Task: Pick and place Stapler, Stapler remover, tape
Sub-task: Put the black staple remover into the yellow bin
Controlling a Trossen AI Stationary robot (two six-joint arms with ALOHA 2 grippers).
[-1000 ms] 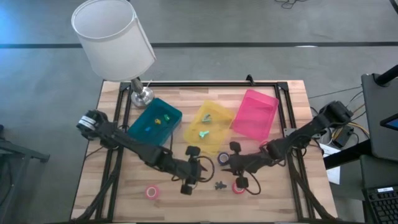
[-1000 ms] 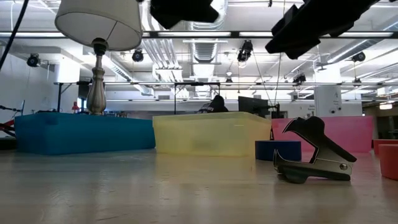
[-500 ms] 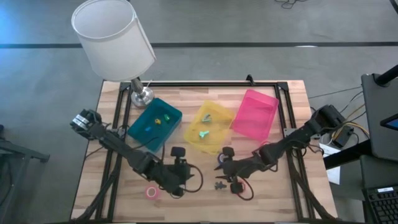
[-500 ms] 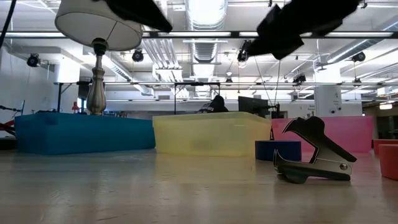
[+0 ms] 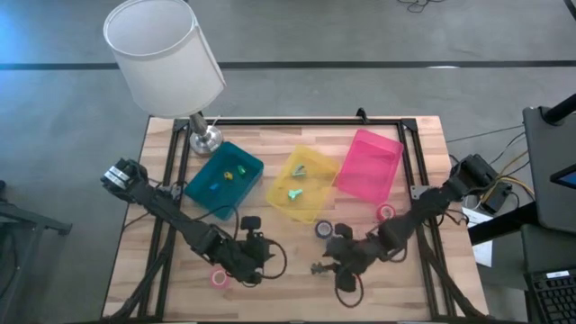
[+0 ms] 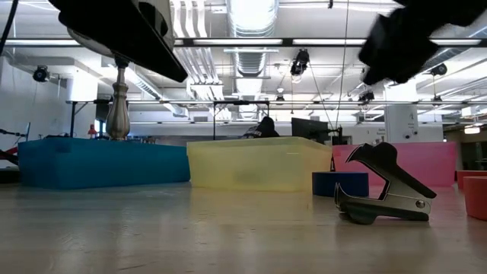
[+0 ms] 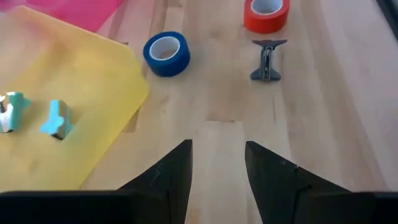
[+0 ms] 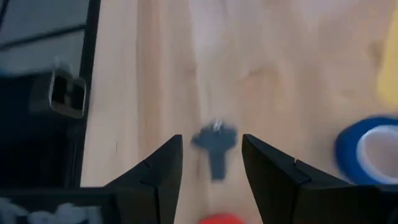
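The dark staple remover (image 5: 318,267) rests on the wood (image 6: 384,186) between both arms. The blue tape roll (image 5: 323,229) lies flat beside the yellow bin, and the pink roll (image 5: 219,277) lies flat near the near edge. The red roll (image 7: 266,14) lies flat just past the remover (image 7: 267,51); in the high view the right gripper covers it. My left gripper (image 5: 255,256) hangs open beside the pink roll, above the table (image 7: 217,162). My right gripper (image 5: 340,264) is open and points at the remover (image 8: 214,146), clear of it.
Teal bin (image 5: 225,180), yellow bin (image 5: 301,183) and pink bin (image 5: 369,165) stand in a row on the far half; the first two hold small objects. A lamp (image 5: 164,54) stands at the far left corner. A small pinkish ring (image 5: 385,212) lies near the pink bin.
My left gripper has moved toward the table's left, ending beside the pink roll. My right arm has swung toward the near edge, uncovering the pinkish ring by the pink bin, and its gripper now hangs over the red roll. Nothing on the table has moved.
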